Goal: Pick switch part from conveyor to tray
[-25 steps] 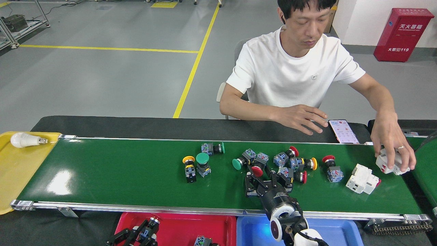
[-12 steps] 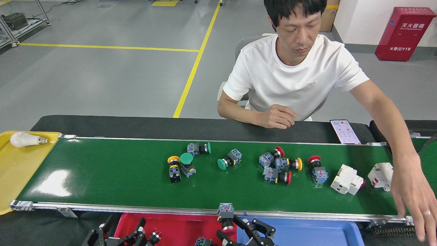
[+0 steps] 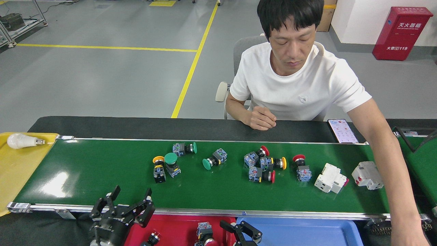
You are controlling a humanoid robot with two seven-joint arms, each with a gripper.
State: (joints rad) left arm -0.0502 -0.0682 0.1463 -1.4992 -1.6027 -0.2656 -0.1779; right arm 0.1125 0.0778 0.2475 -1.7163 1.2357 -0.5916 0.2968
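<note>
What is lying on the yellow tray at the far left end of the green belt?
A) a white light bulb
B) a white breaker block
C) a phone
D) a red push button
A: a white light bulb lies alone on the yellow tray; the phone sits on the black table edge.

I see a grey floor (image 3: pixel 102 75) crossed by yellow lines (image 3: pixel 189 65). A red fire box (image 3: pixel 400 32) stands against the white wall (image 3: pixel 362 20) at far right. A metal rack (image 3: pixel 17 24) sits far left. A person (image 3: pixel 297 85) occupies a grey chair (image 3: pixel 239 51).
</note>
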